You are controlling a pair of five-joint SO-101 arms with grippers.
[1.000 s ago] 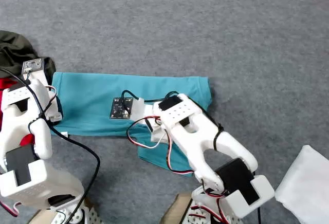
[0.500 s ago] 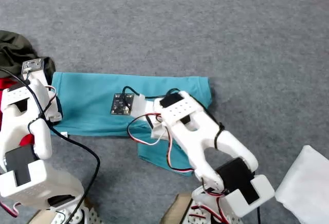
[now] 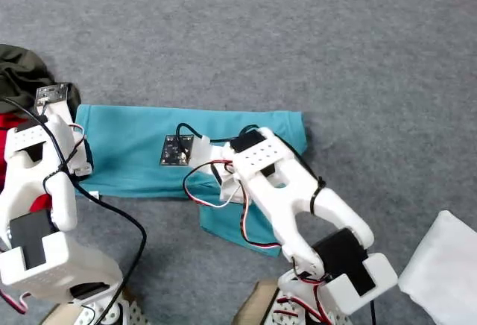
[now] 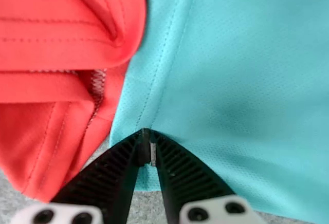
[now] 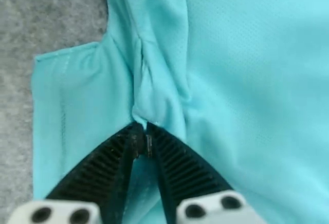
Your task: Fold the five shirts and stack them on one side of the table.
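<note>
Left tool (image 4: 146,152) is clamped tight on the teal shirt (image 4: 231,80) at its edge seam; right tool (image 5: 141,136) pinches a bunched pleat by the sleeve — likely paired holds for folding it over on the desk (image 3: 335,57).

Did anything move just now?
Barely. The right arm crept a little away from its base; the left arm turned a touch. The left hand stays shut and the right hand has just closed on the teal shirt, which lies where it was, like the red shirt and white cloth.

Shirt (image 3: 134,146) on table (image 3: 335,57), pile (image 3: 19,75) to its left
</note>
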